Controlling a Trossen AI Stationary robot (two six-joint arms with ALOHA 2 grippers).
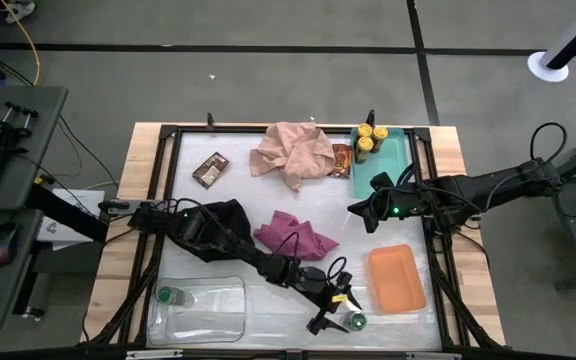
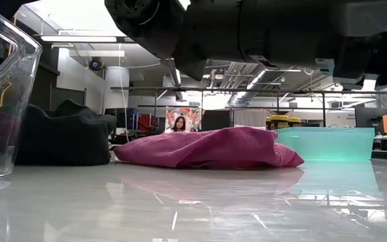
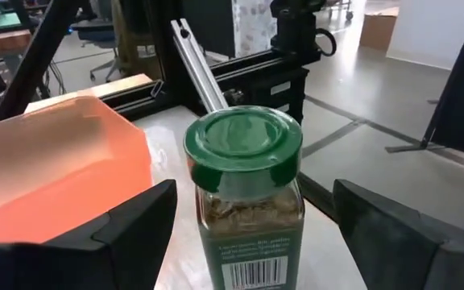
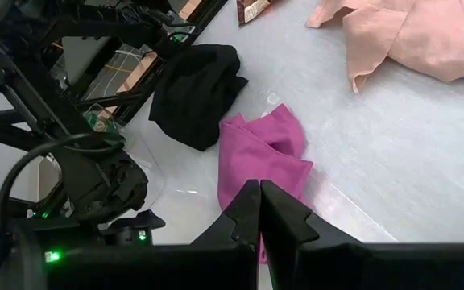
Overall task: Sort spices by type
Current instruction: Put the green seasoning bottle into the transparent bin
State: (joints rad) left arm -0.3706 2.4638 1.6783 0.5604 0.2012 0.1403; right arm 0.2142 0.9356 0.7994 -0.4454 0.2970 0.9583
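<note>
A green-lidded spice jar (image 3: 244, 193) stands upright on the table near its front edge (image 1: 358, 321), beside the orange tray (image 1: 398, 278). My left gripper (image 1: 340, 312) is open, one finger (image 3: 127, 234) on each side of the jar and apart from it. Another green-lidded jar (image 1: 166, 295) stands in the clear tray (image 1: 203, 308). Yellow-lidded jars (image 1: 365, 138) stand in the teal tray (image 1: 388, 165). One foil packet (image 1: 211, 170) lies at the far left, another (image 1: 341, 158) beside the teal tray. My right gripper (image 1: 368, 212) hangs shut over the table's middle right, holding nothing.
A pink cloth (image 1: 293, 152) lies at the far middle, a magenta cloth (image 1: 296, 235) in the centre and a black cloth (image 1: 223, 220) under my left arm. The table's black frame rail (image 3: 204, 72) runs just beyond the jar.
</note>
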